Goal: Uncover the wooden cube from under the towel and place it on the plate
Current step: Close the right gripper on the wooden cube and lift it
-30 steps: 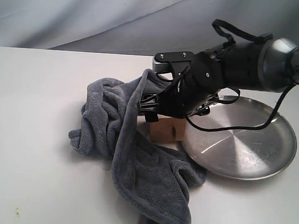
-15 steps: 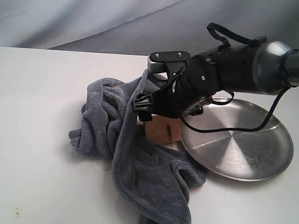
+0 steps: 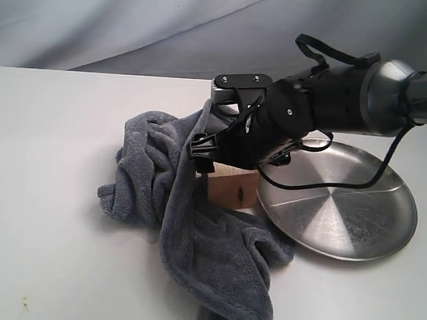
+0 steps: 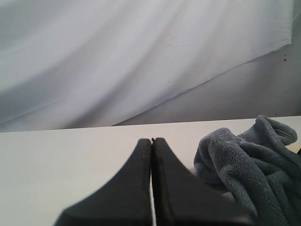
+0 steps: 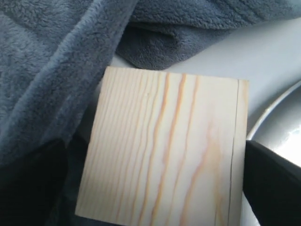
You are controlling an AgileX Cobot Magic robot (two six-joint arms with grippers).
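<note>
The wooden cube (image 3: 233,189) rests on the table between the towel (image 3: 194,238) and the plate (image 3: 341,211), uncovered on its near side. My right gripper (image 3: 227,168) is down over it, mostly masked by its own wrist. In the right wrist view the cube (image 5: 164,150) fills the space between the two dark fingers (image 5: 28,188); the gripper (image 5: 155,193) is open and straddles it, with towel (image 5: 56,61) bunched along one side and the plate rim (image 5: 282,127) at the other. My left gripper (image 4: 152,140) is shut and empty, high over the table beside the towel (image 4: 249,160).
The white table (image 3: 47,157) stretches wide to the left of the towel. A grey cloth backdrop (image 3: 135,25) hangs behind it. A loose black cable (image 3: 328,183) from the right arm dangles across the plate.
The right arm has shifted a little to the left over the cube. The towel has not moved. The plate seems to have shifted slightly left.
</note>
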